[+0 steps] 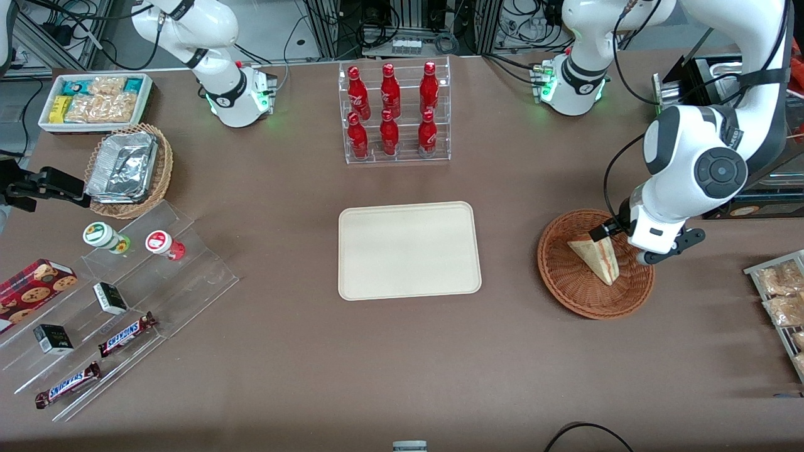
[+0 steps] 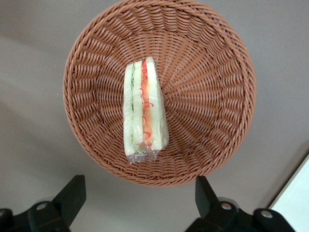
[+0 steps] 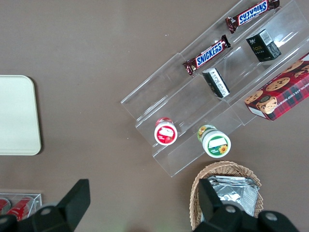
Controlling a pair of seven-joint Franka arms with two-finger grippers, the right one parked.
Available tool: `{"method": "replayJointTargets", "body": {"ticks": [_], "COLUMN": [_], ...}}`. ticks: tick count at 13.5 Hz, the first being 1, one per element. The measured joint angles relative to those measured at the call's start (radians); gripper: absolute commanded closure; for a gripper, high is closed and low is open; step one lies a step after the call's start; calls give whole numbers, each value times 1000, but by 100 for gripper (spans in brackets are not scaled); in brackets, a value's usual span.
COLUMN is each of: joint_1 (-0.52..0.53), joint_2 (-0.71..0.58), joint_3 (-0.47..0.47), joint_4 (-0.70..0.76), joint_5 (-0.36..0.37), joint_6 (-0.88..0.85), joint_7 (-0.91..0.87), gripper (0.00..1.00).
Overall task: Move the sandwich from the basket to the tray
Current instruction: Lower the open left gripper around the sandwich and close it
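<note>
The sandwich (image 1: 597,258), a pale bread wedge with red, orange and green filling, lies in the reddish-brown wicker basket (image 1: 565,285). The left wrist view shows the sandwich (image 2: 144,111) wrapped in clear film inside the basket (image 2: 212,96). The left arm's gripper (image 1: 631,242) hovers above the basket. In the left wrist view the gripper (image 2: 139,193) is open and empty, its fingers spread wide above the sandwich's end inside the rim. The cream tray (image 1: 409,250) lies bare at the table's middle.
A clear rack of red bottles (image 1: 394,113) stands farther from the front camera than the tray. A wire rack of snack bags (image 1: 782,295) sits at the working arm's end. A tan basket with foil trays (image 1: 129,168), a white snack bin (image 1: 95,100) and acrylic shelves (image 1: 119,314) lie toward the parked arm's end.
</note>
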Motion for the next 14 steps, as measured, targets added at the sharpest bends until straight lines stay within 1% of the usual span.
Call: {"method": "replayJointTargets", "body": {"ticks": [6, 10, 14], "joint_1": [0, 0, 2], "joint_2": [0, 7, 41], "joint_3": [0, 0, 1], "joint_4": [-84, -119, -133], "joint_5": [0, 0, 0], "joint_6": [129, 201, 257], "joint_7": [-56, -66, -69], "gripper": [0, 0, 0]}}
